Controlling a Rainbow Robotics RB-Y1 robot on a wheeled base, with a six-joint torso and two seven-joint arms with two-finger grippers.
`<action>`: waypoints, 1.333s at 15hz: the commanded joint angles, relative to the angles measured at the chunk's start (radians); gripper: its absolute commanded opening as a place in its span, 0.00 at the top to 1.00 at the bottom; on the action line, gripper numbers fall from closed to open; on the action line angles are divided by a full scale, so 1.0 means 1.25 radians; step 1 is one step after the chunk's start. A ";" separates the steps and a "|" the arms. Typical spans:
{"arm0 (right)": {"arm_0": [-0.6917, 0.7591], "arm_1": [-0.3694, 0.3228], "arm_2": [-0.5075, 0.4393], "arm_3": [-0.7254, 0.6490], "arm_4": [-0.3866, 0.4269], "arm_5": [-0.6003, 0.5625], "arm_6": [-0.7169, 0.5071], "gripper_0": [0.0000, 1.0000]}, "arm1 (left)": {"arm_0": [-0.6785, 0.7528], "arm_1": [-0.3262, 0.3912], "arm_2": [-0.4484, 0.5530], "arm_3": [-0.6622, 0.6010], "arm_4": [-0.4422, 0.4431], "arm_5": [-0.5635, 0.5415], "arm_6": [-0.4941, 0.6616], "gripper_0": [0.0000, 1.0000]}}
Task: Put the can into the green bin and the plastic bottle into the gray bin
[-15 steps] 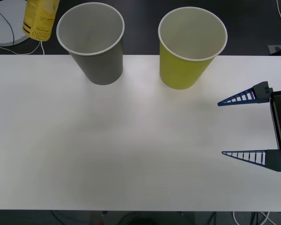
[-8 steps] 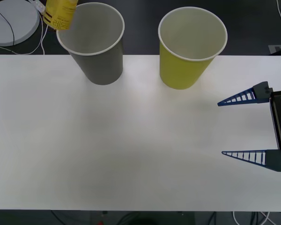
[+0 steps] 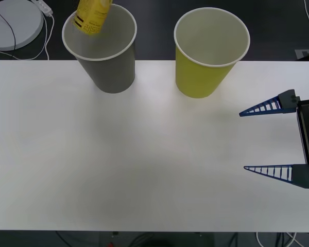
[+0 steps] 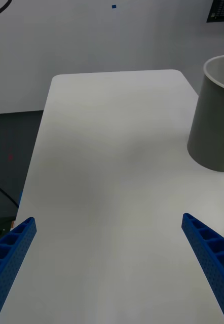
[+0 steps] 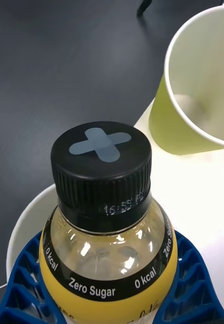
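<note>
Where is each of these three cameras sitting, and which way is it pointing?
Front view: above the arms, looking down at the white table, gray bin and green bin; the open right claw shows.
Right wrist view: on the right wrist, looking across the table past its own blue fingers.
Left wrist view: on the left wrist, looking at the plastic bottle in the left claw.
Shared: the gray bin appears in front and right wrist views.

white table, gray bin, green bin
</note>
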 commanded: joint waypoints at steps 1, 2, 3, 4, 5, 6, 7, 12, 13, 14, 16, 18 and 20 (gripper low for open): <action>0.000 0.000 0.000 0.000 0.000 0.000 0.000 0.00 | 0.000 -0.008 0.000 0.000 -0.004 0.000 -0.009 1.00; 0.000 0.000 0.000 0.000 0.000 0.000 0.000 0.00 | 0.000 -0.008 0.000 0.000 -0.004 -0.001 -0.014 1.00; 0.000 0.000 0.000 0.000 0.000 0.000 0.000 0.00 | 0.000 -0.009 0.000 0.000 -0.004 -0.001 -0.019 0.94; 0.000 0.000 0.000 0.000 0.000 0.000 0.000 0.00 | 0.000 -0.009 0.000 0.000 -0.004 -0.002 -0.025 0.54; 0.000 0.000 0.000 0.000 0.000 0.000 0.000 0.00 | 0.000 -0.008 0.000 0.000 -0.004 -0.002 -0.029 0.00; 0.000 0.000 0.000 0.000 0.000 0.000 0.000 0.00 | 0.001 -0.008 0.000 0.000 -0.002 -0.002 -0.035 0.00; 0.000 0.000 0.000 0.000 0.000 0.000 0.000 0.00 | 0.000 -0.008 0.000 0.002 -0.004 -0.002 -0.036 0.00; 0.000 0.000 0.000 0.000 0.000 0.000 0.000 0.00 | 0.001 -0.008 0.000 0.005 -0.011 -0.002 -0.045 0.00; 0.000 0.000 0.000 0.000 0.000 0.000 0.000 0.00 | 0.001 -0.008 0.000 0.005 -0.011 -0.002 -0.045 0.00; 0.000 0.000 0.000 0.000 0.000 0.000 0.000 0.00 | 0.001 -0.009 0.000 0.005 -0.012 -0.002 -0.045 0.00; 0.000 0.000 0.000 0.000 0.000 0.000 0.000 0.00 | 0.001 -0.008 0.000 0.005 -0.012 -0.002 -0.045 0.00; 0.000 0.000 0.000 0.000 0.000 0.000 0.000 0.00 | 0.001 -0.008 0.000 0.005 -0.012 -0.003 -0.045 0.00; 0.000 0.000 0.000 0.000 0.000 0.000 0.000 0.00 | 0.001 -0.006 -0.004 0.004 -0.006 -0.002 -0.049 0.00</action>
